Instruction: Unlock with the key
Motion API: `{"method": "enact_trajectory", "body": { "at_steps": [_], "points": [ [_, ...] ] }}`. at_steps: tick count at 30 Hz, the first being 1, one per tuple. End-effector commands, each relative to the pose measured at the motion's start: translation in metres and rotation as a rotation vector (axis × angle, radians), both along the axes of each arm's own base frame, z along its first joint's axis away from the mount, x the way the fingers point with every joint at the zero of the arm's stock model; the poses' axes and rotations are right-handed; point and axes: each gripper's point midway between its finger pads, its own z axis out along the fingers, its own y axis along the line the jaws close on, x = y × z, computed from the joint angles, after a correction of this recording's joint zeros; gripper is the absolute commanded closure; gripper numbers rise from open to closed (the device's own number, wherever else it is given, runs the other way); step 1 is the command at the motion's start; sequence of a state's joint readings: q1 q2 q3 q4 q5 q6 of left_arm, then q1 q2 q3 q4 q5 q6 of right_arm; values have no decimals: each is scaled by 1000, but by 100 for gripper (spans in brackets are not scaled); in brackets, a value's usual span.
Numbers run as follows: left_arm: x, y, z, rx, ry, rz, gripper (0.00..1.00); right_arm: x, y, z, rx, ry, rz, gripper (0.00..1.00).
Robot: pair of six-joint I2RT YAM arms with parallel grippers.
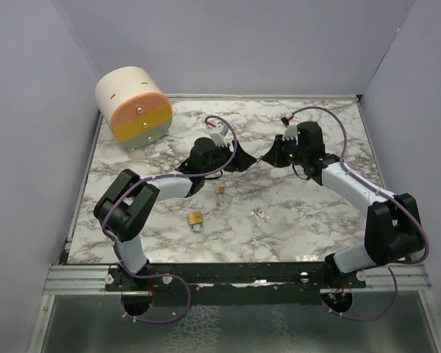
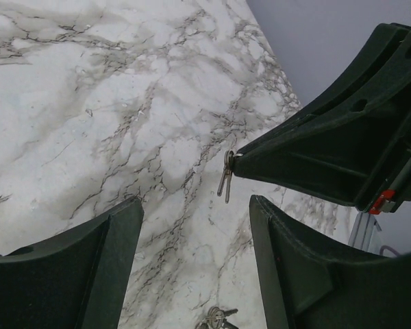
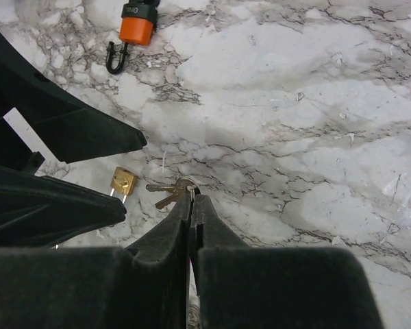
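Note:
My right gripper (image 3: 192,199) is shut on the ring of a small bunch of keys (image 3: 166,189), which hangs from its tips above the marble table. In the left wrist view the keys (image 2: 225,177) dangle from the right gripper's tip just ahead of my open, empty left gripper (image 2: 195,226). In the top view the two grippers, left (image 1: 242,160) and right (image 1: 267,157), meet tip to tip at mid-table. A small brass padlock (image 3: 123,182) lies on the table below, also in the top view (image 1: 220,190). An orange padlock (image 3: 137,26) lies farther off, at the top of the right wrist view.
A second bunch of keys (image 1: 260,214) lies on the table and also shows in the left wrist view (image 2: 219,318). A large cylinder with orange, yellow and green bands (image 1: 132,107) stands at the back left. Grey walls enclose the marble table (image 1: 316,213).

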State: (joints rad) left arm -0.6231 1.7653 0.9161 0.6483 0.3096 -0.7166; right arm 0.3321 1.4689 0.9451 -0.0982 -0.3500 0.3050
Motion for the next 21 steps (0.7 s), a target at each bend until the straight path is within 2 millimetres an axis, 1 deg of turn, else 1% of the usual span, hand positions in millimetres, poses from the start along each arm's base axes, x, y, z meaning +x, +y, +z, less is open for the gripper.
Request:
{"method": "enact_trajectory", "body": {
  "at_steps": [1,4,5,7,12,21],
  "points": [
    [3,-10,27,-96,-62,-34,36,7,10,26,49,-72,43,99],
    [1,-13,26,-111,-56,-53,45,7,11,27,52,-74,45,99],
    [1,-15,26,-117,-51,-59,46,8,11,28,54,-76,45,99],
    [0,-17,25,-128,-43,-74,52,7,12,29,58,-76,46,99],
    [-1,-21,23,-146,-32,-89,55,7,12,31,60,-79,50,99],
    [-1,-23,29,-168,-37,-100,60,8,14,31,62,-79,60,99]
  ]
}}
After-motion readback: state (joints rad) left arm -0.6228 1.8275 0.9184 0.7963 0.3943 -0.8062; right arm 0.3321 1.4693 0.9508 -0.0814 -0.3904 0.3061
